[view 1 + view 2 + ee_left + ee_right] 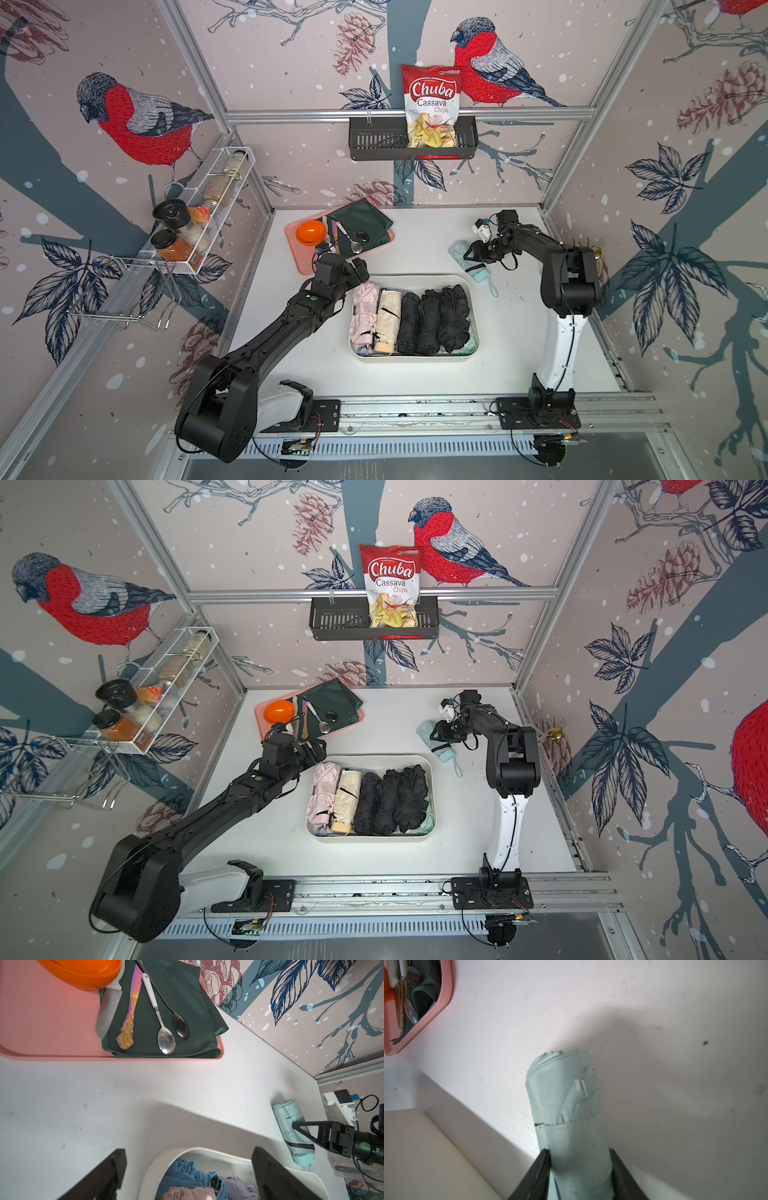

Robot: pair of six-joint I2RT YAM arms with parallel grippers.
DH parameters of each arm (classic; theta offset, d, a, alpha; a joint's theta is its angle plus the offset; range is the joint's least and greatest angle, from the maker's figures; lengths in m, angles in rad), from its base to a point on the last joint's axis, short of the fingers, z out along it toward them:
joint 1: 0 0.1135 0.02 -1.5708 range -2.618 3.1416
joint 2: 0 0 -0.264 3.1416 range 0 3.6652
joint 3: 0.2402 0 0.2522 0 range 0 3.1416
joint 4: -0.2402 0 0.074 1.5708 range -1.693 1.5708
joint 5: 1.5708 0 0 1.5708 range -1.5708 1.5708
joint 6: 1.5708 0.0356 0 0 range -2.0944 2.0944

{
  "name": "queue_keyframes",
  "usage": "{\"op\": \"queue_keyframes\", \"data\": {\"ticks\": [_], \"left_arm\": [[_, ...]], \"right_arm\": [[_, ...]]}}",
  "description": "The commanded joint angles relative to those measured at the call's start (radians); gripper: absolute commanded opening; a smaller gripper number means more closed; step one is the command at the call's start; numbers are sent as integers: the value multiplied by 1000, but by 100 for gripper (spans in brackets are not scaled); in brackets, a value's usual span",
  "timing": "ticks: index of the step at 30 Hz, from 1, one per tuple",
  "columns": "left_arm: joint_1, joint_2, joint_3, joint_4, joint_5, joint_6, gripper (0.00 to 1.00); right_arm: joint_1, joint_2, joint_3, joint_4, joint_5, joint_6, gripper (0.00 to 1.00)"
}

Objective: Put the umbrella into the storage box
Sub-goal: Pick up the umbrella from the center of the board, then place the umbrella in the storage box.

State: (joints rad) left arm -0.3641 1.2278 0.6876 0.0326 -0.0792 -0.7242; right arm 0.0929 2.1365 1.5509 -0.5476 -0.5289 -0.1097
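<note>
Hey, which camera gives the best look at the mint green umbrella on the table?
The right wrist view: the mint umbrella fills the middle, close up, between the right pincer's fingers. Both top views show it small and partly under the right arm; the left wrist view shows it farther off, side-on.

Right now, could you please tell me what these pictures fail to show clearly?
Mint umbrella: one end runs out of frame past the right gripper in the right wrist view.
Storage box: in both top views, folded umbrellas cover whatever lies underneath.
Gold object: partly behind the right arm, too small to identify in both top views.
Spice jars: labels too small to read in both top views.
</note>
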Motion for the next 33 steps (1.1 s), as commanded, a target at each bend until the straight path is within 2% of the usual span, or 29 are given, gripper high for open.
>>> {"op": "queue_keyframes", "data": {"ticks": [1, 5, 7, 11, 16, 21, 27, 33], "left_arm": [[3, 1, 3, 11, -7, 16, 98], [4, -2, 3, 6, -14, 15, 98], [4, -4, 4, 3, -22, 16, 98], [5, -10, 4, -7, -37, 17, 98], [8, -19, 4, -17, -51, 9, 98], [10, -28, -6, -23, -55, -7, 98], [11, -48, -16, -28, -55, -27, 98], [14, -87, -33, -37, -48, -56, 98]], "right_arm": [[17, -32, 13, -32, 19, -39, 36], [54, -64, 27, -50, 56, -77, 28], [77, -82, 32, -52, 97, -89, 20], [126, -119, 74, -78, 200, -112, 12], [212, -195, 149, -119, 331, -194, 11], [306, -326, 124, -99, 306, -329, 11], [411, -383, 81, -107, 316, -411, 10], [458, -456, -81, 28, 301, -464, 10]]}}
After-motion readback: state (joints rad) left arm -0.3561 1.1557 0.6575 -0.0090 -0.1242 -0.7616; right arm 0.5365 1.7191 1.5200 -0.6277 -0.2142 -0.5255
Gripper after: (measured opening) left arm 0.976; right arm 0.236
